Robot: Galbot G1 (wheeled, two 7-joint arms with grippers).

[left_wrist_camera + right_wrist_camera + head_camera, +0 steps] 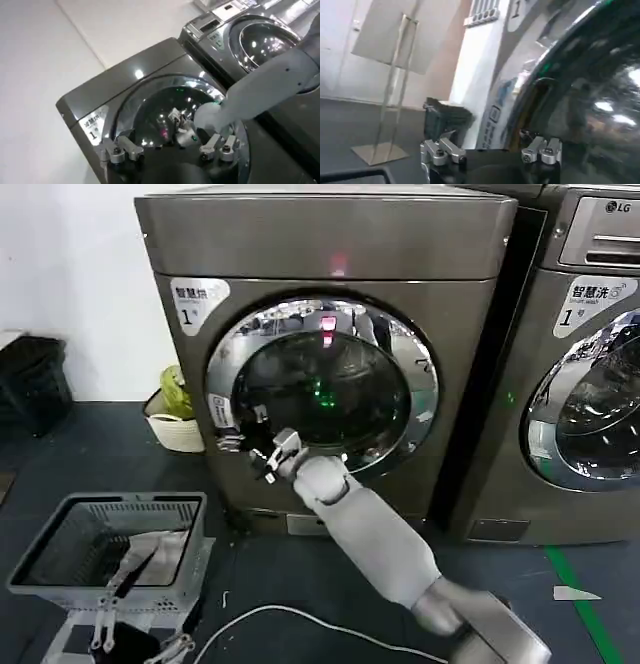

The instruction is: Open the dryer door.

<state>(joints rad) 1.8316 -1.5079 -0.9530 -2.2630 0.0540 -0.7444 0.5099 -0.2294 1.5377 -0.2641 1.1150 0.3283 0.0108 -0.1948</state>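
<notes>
The right gripper reached the dryer door at its eight o'clock rim (door still shut); its fingers seemed spread, perhaps touching the chrome ring. The left gripper waited open, farther off

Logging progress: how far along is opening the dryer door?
Done: the right claw has reached the left rim of the dryer door, fingers open. In hand: lining up on that edge. Left: gripping and pulling, since the door looks shut against the machine.
</notes>
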